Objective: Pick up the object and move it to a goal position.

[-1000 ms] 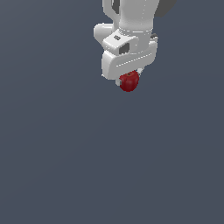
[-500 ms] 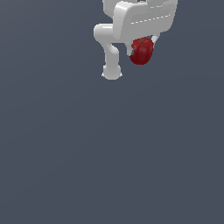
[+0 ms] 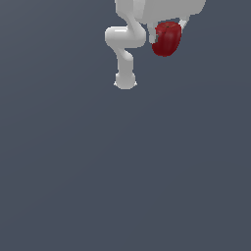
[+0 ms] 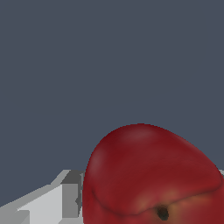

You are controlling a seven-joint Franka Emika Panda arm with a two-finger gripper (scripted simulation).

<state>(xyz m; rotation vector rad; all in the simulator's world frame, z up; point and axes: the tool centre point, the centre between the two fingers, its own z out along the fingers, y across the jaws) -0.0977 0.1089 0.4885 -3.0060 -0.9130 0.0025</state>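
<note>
The object (image 3: 166, 38) is a dark red roundish fruit held in my white gripper (image 3: 167, 29) near the top of the exterior view, well above the grey floor. The jaws are shut on it from both sides; one thin fingertip (image 3: 183, 23) shows on each side of the fruit. In the wrist view the fruit (image 4: 148, 175) fills much of the frame, with a dark stem pit, and one white finger (image 4: 65, 194) shows next to it. No goal marker shows in either view.
The arm's white links and base (image 3: 125, 81) stand on the grey floor (image 3: 122, 171) to the exterior view's left of the held fruit. The gripper body is partly cut off by the frame's top edge.
The gripper has risen with the fruit and moved toward the exterior view's right and closer to the camera. The arm's lower links and base have come into view.
</note>
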